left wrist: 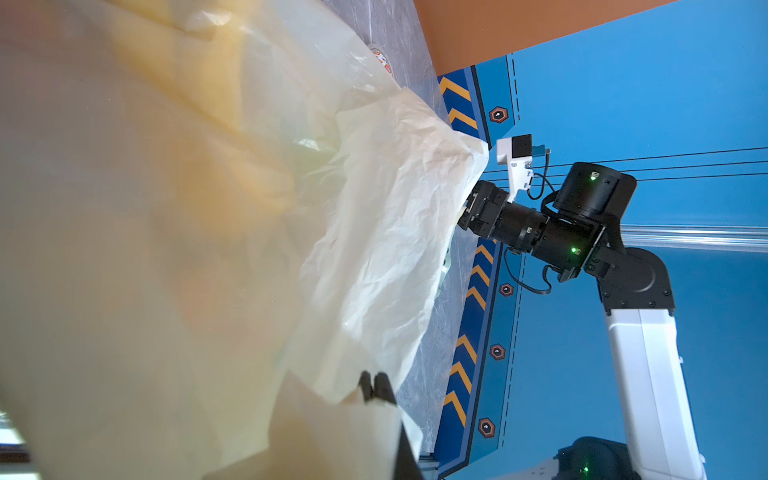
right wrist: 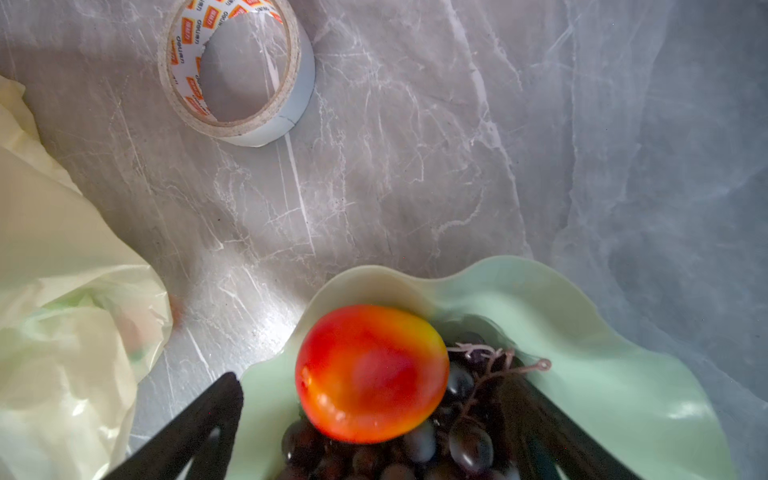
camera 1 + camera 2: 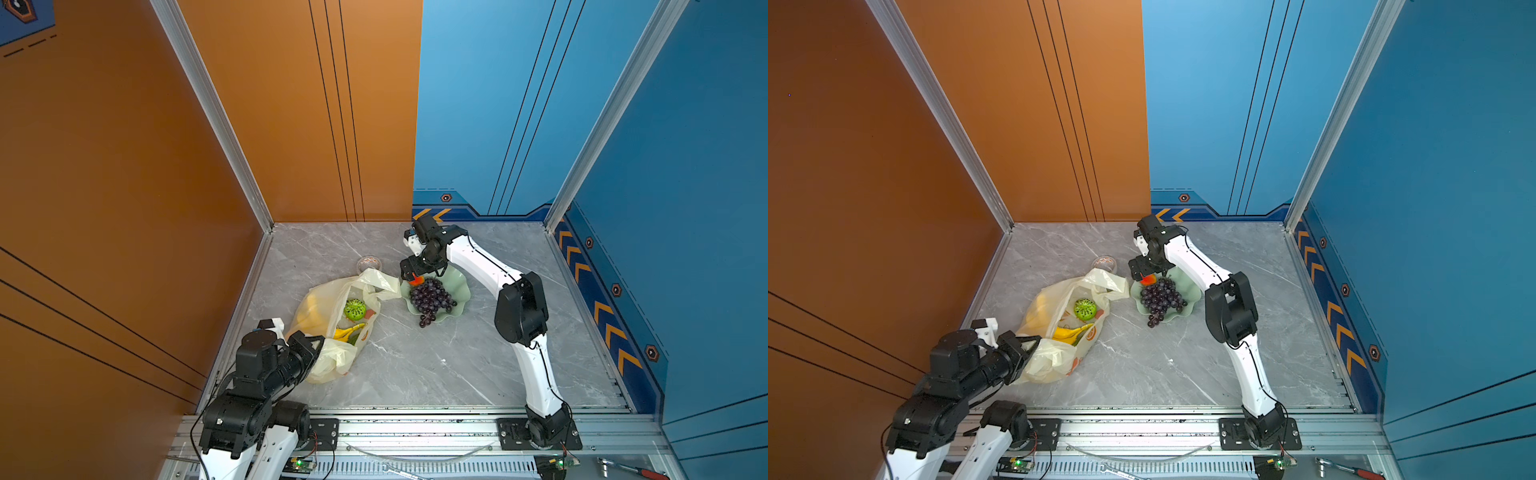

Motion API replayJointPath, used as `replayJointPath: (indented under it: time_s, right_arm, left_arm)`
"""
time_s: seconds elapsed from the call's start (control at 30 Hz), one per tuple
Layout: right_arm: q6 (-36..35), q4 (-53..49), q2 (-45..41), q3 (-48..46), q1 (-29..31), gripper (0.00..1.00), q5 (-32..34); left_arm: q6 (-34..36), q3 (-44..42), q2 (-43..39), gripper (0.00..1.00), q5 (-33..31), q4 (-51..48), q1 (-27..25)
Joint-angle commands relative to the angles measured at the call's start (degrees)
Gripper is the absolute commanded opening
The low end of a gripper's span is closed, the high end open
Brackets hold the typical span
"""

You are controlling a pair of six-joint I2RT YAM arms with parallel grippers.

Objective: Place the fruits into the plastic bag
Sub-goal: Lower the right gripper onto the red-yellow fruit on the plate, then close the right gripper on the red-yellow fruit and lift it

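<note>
Both top views show the marble table (image 3: 457, 374) bare lower centre and right. The plastic bag (image 3: 328, 361) lies left of centre, banana bunch (image 3: 349, 331) and green ball (image 3: 354, 309) inside; the left gripper (image 3: 318, 343) is clenched on its lower edge. Beside it the wavy dish (image 3: 459, 291) holds grapes (image 3: 432, 299). Only the right wrist view shows the red-orange fruit (image 2: 370, 374) whole, on the grapes between the spread fingers of the right gripper (image 3: 411, 277); tape roll (image 2: 237, 70) upper left.
</note>
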Motion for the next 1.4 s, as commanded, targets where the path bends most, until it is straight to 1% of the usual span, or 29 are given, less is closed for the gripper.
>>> replayJointPath:
  time_s: [0.0, 0.23, 0.37, 0.67, 0.8, 0.93, 1.03, 1.17, 1.2, 1.3, 1.37]
  right_arm:
    - [0.93, -0.51, 1.32, 2.23, -0.31, 0.94, -1.57]
    - [2.5, -0.27, 3.42, 3.56, -1.1, 0.89, -2.23]
    - [3.1, -0.05, 4.13, 3.57, -1.53, 0.82, -2.67]
    - [4.67, 0.3, 3.02, 1.73, -3.2, 0.76, -1.28]
    - [5.77, 0.7, 2.98, 1.37, -3.64, 0.7, -0.47]
    - [6.44, 0.75, 3.47, 1.28, -3.49, 0.7, -0.72]
    - [5.88, 0.61, 3.7, 1.11, -2.79, 0.72, 0.04]
    - [6.26, 0.66, 3.9, 1.02, -2.43, 0.71, 0.42]
    - [6.31, 0.66, 3.75, 1.02, -2.42, 0.7, 0.62]
    - [6.06, 0.77, 2.81, 1.06, -2.02, 0.59, 1.78]
    - [5.66, 0.96, 1.94, 1.11, -1.72, 0.55, 2.87]
  left_arm:
    - [1.58, 1.52, 0.33, 0.0, -0.63, -1.26, -0.25]
    - [1.4, 1.42, 0.07, 0.0, -0.95, -1.61, -0.16]
    - [1.31, 1.02, 0.22, 0.0, -1.02, -1.61, -0.16]
    - [2.0, 1.3, 1.38, 0.0, -0.93, -1.55, -0.07]
    - [2.1, 1.39, 1.68, 0.0, -0.79, -1.55, 0.01]
    - [2.24, 1.34, 1.63, 0.0, -0.78, -1.57, 0.1]
    - [2.19, 1.39, 1.6, 0.0, -0.58, -1.59, 0.19]
    - [2.04, 1.37, 1.31, 0.0, -0.51, -1.63, 0.28]
    - [2.02, 1.36, 1.2, 0.0, -0.52, -1.61, 0.28]
    - [1.95, 1.42, 0.95, 0.0, -0.6, -1.91, 0.28]
    - [1.93, 1.34, 0.76, 0.0, -0.6, -1.96, 0.28]
